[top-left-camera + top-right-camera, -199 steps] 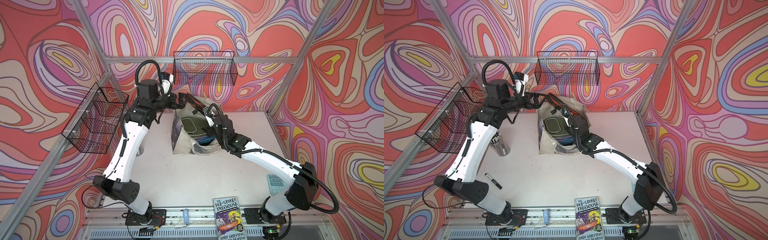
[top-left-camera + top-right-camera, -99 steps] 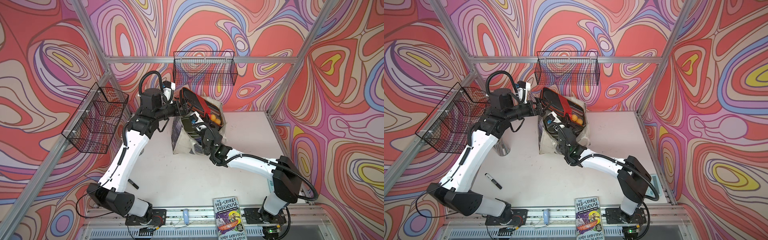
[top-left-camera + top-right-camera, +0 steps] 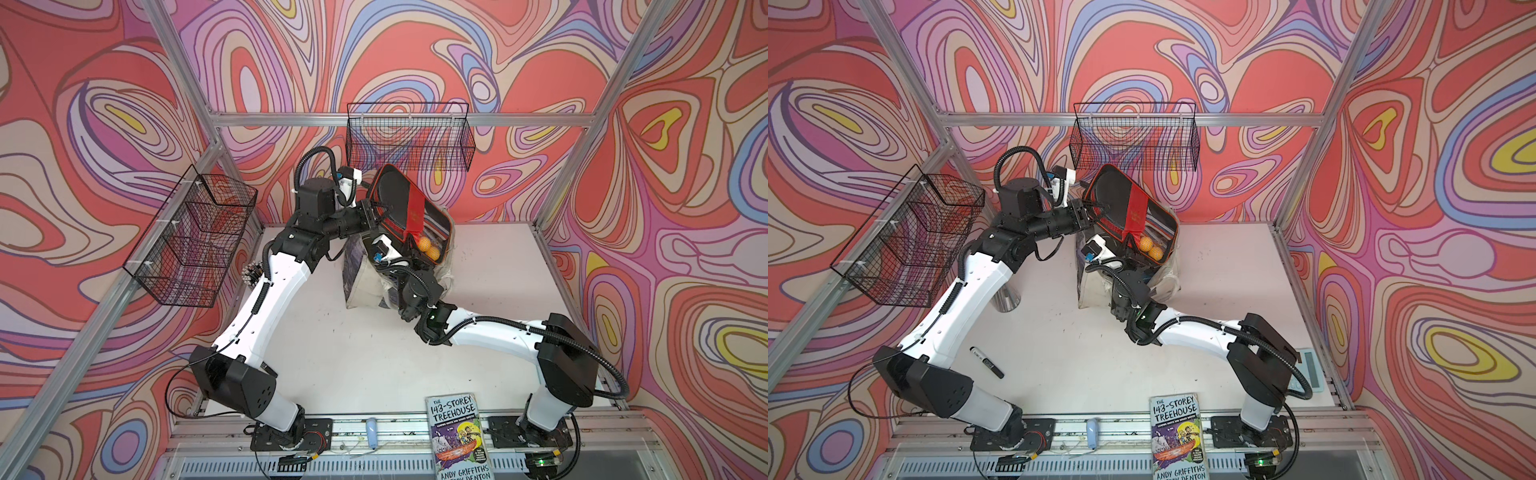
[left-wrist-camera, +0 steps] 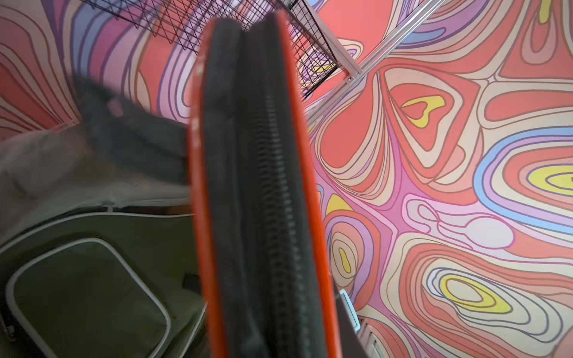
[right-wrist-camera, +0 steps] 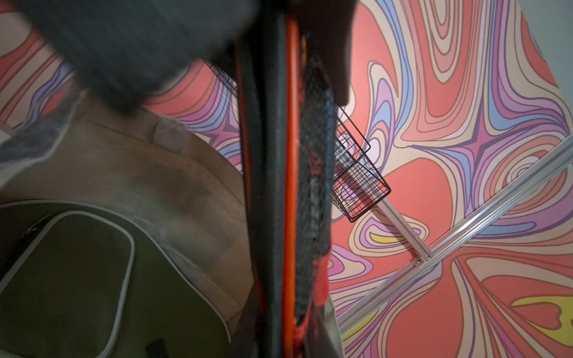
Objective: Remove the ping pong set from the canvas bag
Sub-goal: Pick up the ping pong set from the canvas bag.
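A black ping pong case (image 3: 395, 195) with an orange rim, a red band and two orange balls (image 3: 428, 247) stands tilted, its upper part well above the cream canvas bag (image 3: 360, 284). In both top views my left gripper (image 3: 376, 206) is shut on the case's upper rim. My right gripper (image 3: 409, 249) is shut on its lower end, over the bag's mouth. The left wrist view shows the case's zipper edge (image 4: 260, 186) running between the jaws of my left gripper (image 4: 273, 328). An olive paddle cover (image 5: 68, 279) lies inside the bag (image 5: 161, 173), beside my right gripper (image 5: 288, 334).
Black wire baskets hang on the back wall (image 3: 409, 137) and the left wall (image 3: 191, 237). A paperback book (image 3: 457, 440) lies at the front edge. In a top view, a black marker (image 3: 987, 362), a metal cup (image 3: 1008, 297) and a pale blue calculator (image 3: 1308, 370) sit on the table.
My right gripper has tilted the case. My left gripper, open before, has come in to the case's rim and shut on it.
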`<move>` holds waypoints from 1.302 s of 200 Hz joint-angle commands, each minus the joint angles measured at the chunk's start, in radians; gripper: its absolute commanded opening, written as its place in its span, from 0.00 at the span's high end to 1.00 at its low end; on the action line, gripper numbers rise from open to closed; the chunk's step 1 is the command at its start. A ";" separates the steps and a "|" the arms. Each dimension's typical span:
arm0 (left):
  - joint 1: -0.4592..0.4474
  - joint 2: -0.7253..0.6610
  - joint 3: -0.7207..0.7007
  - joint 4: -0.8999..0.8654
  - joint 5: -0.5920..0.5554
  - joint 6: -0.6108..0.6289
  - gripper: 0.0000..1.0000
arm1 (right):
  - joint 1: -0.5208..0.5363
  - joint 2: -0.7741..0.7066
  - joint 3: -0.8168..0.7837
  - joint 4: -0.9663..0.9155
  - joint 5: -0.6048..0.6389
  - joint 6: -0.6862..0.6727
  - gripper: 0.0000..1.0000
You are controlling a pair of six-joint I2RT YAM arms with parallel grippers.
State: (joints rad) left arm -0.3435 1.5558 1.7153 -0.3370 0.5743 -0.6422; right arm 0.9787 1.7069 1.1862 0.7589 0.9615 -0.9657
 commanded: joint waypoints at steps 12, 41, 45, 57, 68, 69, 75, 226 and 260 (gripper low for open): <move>0.048 0.068 0.103 0.079 -0.002 0.128 1.00 | -0.025 -0.218 0.084 -0.396 -0.216 0.332 0.47; 0.109 0.114 0.195 0.031 0.143 0.201 1.00 | -0.272 -0.320 0.323 -1.016 -0.748 0.694 0.02; 0.119 0.124 0.210 0.027 0.173 0.206 1.00 | -0.311 -0.325 0.352 -1.062 -0.819 0.708 0.02; 0.149 0.159 0.263 0.017 0.283 0.211 1.00 | -0.419 -0.335 0.419 -1.168 -1.017 0.758 0.02; 0.164 0.198 0.321 -0.002 0.395 0.216 1.00 | -0.499 -0.329 0.469 -1.231 -1.144 0.792 0.02; 0.165 0.202 0.327 -0.003 0.403 0.218 1.00 | -0.502 -0.327 0.473 -1.233 -1.153 0.796 0.02; 0.166 0.224 0.360 -0.028 0.454 0.231 1.00 | -0.537 -0.320 0.492 -1.258 -1.222 0.807 0.02; 0.152 0.303 0.577 -0.438 0.732 0.602 1.00 | -0.808 0.003 0.635 -1.193 -2.204 0.988 0.09; 0.139 0.322 0.606 -0.432 0.742 0.599 1.00 | -0.808 -0.016 0.539 -1.052 -2.240 1.094 0.23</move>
State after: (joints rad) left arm -0.1898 1.8740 2.2616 -0.8085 1.2434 -0.0765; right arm 0.1696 1.6962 1.7828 -0.3923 -1.1828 0.0517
